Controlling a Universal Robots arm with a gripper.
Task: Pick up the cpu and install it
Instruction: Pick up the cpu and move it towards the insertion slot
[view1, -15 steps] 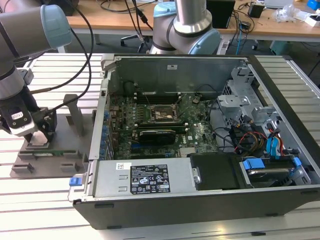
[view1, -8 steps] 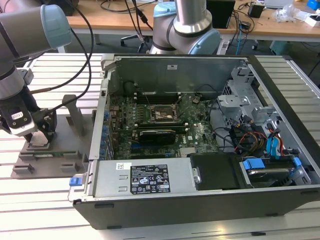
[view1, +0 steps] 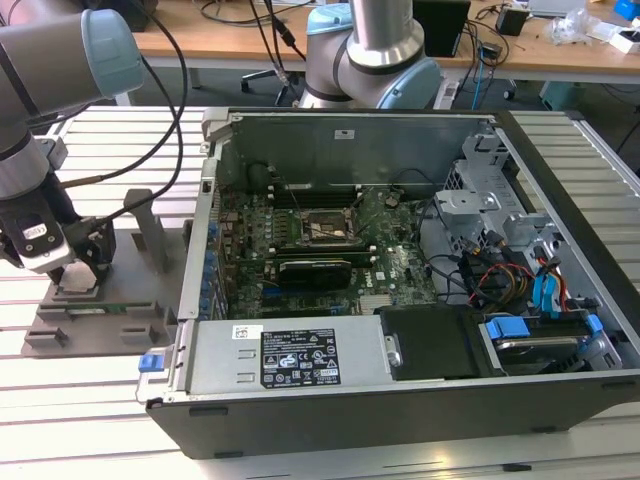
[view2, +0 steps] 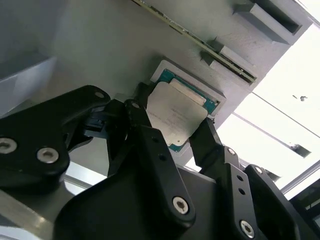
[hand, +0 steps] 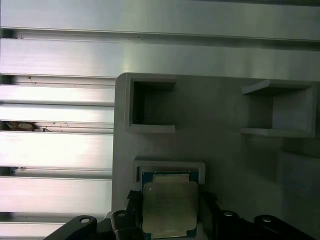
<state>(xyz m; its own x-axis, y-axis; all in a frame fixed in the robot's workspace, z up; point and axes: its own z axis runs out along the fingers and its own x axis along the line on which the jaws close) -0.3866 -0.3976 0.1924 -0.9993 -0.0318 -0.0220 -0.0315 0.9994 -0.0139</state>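
The cpu (view2: 176, 116), a flat square chip with a silver-grey top and a thin green rim, sits at or just above its square pocket in the grey holder tray (hand: 225, 155). In both wrist views my gripper (view2: 172, 121) has one black finger (view2: 139, 111) against each of two opposite edges of the cpu (hand: 169, 206), so it is shut on it. In the exterior view the gripper (view1: 77, 268) hangs low over the holder tray (view1: 95, 322) at the exterior view's left, outside the computer case. The motherboard socket (view1: 322, 230) lies uncovered inside the case.
The open computer case (view1: 400, 400) fills the middle, with a silver-grey power supply (view1: 290, 355) along its near wall and drive cages and cables at the exterior view's right. An upright grey post (view1: 150, 230) stands on the tray. Slatted aluminium table (view1: 90, 420) lies beneath.
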